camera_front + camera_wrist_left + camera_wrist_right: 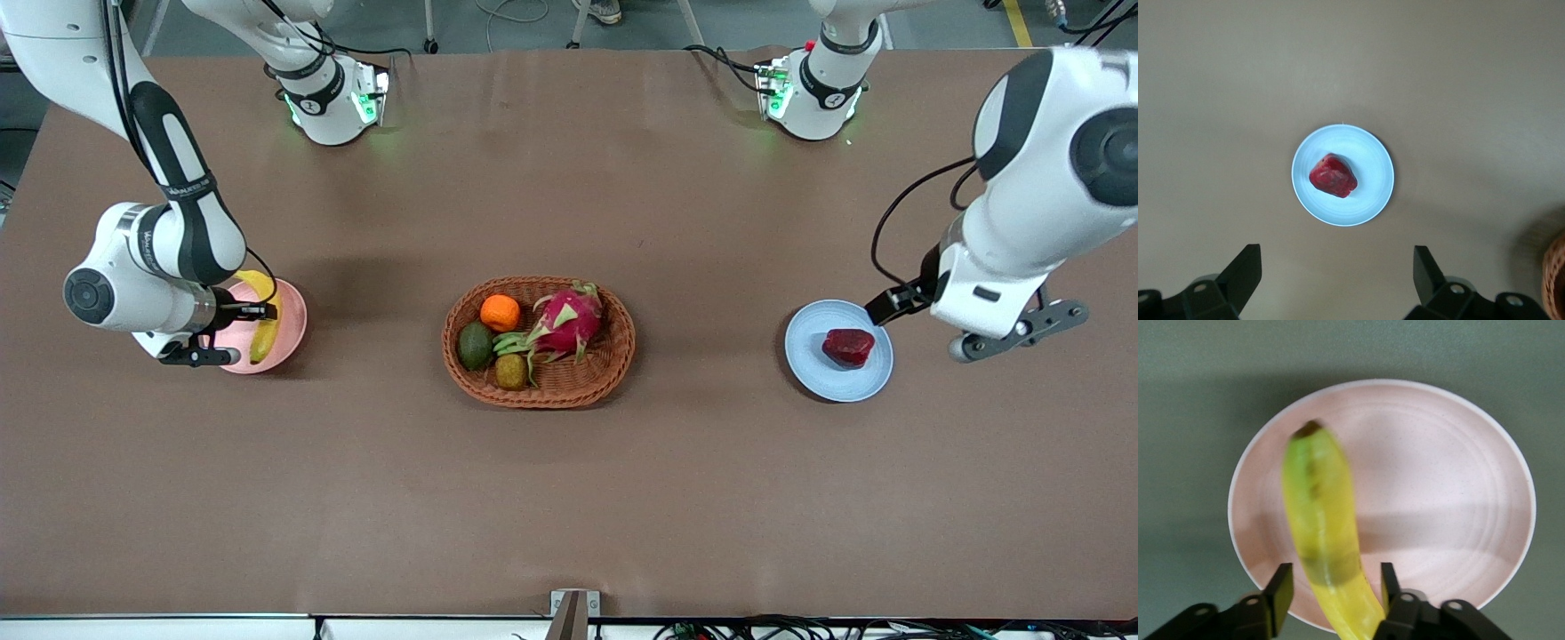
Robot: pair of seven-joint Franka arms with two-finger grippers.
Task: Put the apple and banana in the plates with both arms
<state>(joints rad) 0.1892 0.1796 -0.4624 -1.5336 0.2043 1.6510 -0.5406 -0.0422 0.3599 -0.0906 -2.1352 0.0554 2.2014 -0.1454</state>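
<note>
The yellow banana (264, 324) lies on the pale pink plate (292, 313) toward the right arm's end of the table. My right gripper (255, 334) hangs low over it, open, with a finger on each side of the banana (1321, 513) and a small gap at each. The pink plate (1438, 500) fills the right wrist view, where the gripper (1335, 580) straddles the banana. The dark red apple (847, 347) sits on the pale blue plate (813, 356) toward the left arm's end. My left gripper (892, 304) is open and empty, raised beside that plate. The left wrist view shows the apple (1333, 176), the blue plate (1371, 173) and the gripper (1336, 260).
A brown woven basket (613, 356) at the table's middle holds an orange (500, 312), an avocado (475, 345), a small brown fruit (511, 372) and a pink dragon fruit (564, 324). Its edge shows in the left wrist view (1555, 280).
</note>
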